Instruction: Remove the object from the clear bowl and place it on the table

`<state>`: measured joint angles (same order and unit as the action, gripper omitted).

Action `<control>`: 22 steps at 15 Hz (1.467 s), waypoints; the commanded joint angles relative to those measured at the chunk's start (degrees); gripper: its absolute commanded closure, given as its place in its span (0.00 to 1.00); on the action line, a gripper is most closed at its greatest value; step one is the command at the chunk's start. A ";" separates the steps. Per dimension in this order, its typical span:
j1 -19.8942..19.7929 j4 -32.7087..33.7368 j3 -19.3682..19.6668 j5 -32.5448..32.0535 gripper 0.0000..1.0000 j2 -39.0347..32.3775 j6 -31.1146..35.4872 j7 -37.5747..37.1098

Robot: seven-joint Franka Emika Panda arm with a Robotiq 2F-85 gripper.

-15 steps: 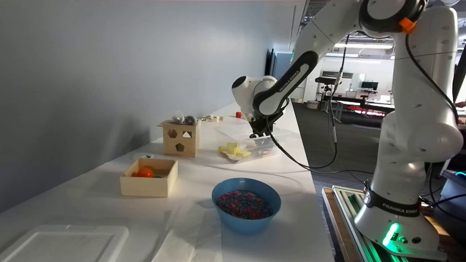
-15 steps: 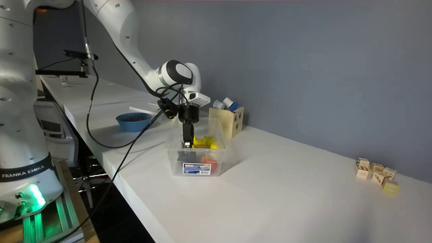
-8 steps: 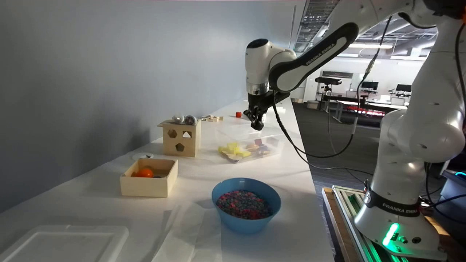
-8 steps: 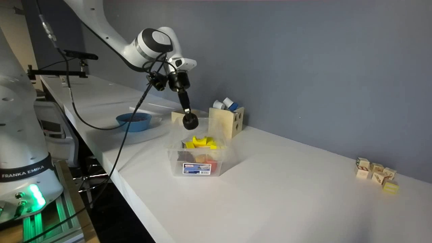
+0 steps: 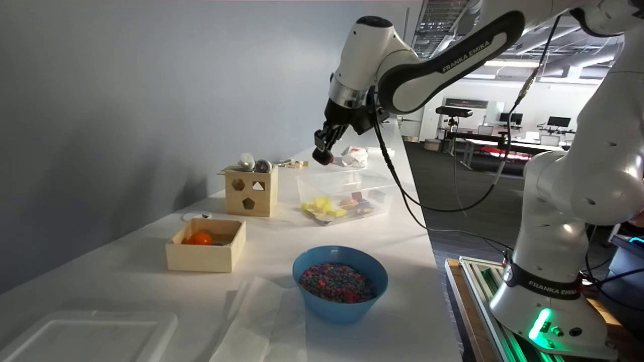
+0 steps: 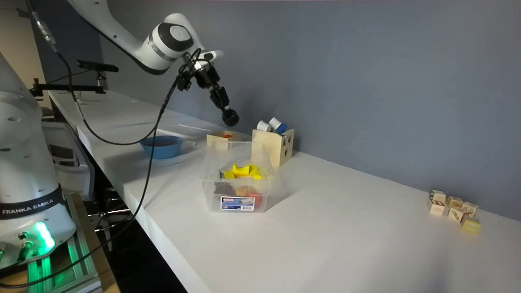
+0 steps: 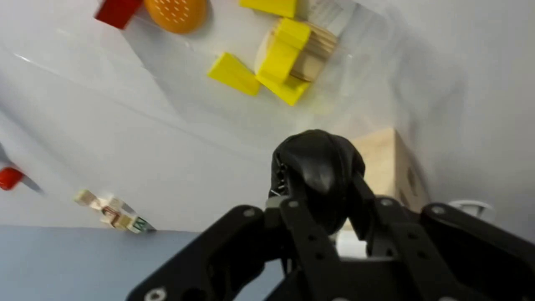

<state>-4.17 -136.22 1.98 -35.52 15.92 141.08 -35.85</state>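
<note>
Since jaws, closed to its width, clasp black ball (image 6: 230, 117) clear of tub (image 6: 236, 179), removal apparently complete (setting on desk (image 6: 333, 236) outstanding).

Premises consistent with a lab in office space. Noted in an exterior view: robot arm (image 5: 563, 201) on a metal frame (image 5: 479, 296), near right; screens (image 5: 558, 121), strip light (image 5: 512, 64) and open ceiling (image 5: 441, 22), far right.

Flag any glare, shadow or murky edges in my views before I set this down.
In the wrist view, the black object blends into the equally dark claw gripping it; in an exterior view, a grey shadow lies on the table beside the clear bin; in both exterior views, the green base light flares brightly.
</note>
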 commanded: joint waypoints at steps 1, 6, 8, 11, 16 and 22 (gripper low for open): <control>2.08 7.09 -2.24 7.45 0.93 -8.08 7.18 8.32; 7.06 14.78 -5.82 21.81 0.93 -18.68 14.70 22.32; 8.44 17.30 -7.21 29.74 0.93 -22.95 16.85 30.55; 5.08 21.83 -14.50 41.32 0.93 -29.29 17.31 43.19; -8.86 31.21 -30.46 52.06 0.41 -38.18 8.87 63.77; -18.82 31.58 -31.88 57.42 0.01 -34.11 -17.00 80.95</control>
<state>-18.81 -103.92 -29.30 21.35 -20.80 135.34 40.77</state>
